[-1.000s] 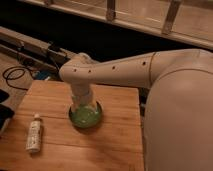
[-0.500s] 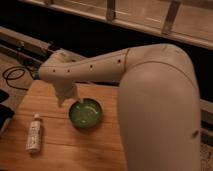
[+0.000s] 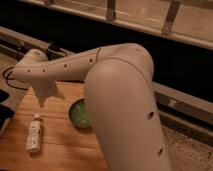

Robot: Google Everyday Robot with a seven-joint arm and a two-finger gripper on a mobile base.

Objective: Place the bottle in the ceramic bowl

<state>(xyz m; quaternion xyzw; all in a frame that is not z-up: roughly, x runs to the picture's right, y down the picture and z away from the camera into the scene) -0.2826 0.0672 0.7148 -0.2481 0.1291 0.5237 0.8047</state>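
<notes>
My hand hangs well above the wooden table, near its far left part. It sits at the end of my white arm, which sweeps in from the right, runs leftward above the table and then bends down at the wrist. The hand is partly open, its two fingers spread apart and pointing down at the wood. It is not grasping the bottle, which lies apart from it.

The bottle lies flat on the table on my hand's near side and a little to the left, close to the table's left edge. It is slim and whitish with a pale label. Its white cap points toward the far edge, roughly up at my hand, with a strip of bare wood between cap and hand.

The ceramic bowl stands upright on the table to the right of my hand and of the bottle, touching neither. Its glossy green inside faces up, ringed by a darker rim. Its right side is hidden behind the thick upper part of my arm.

Black cables lie beyond the table's left end. A pale rail crosses the background, and speckled floor shows at the lower right.
</notes>
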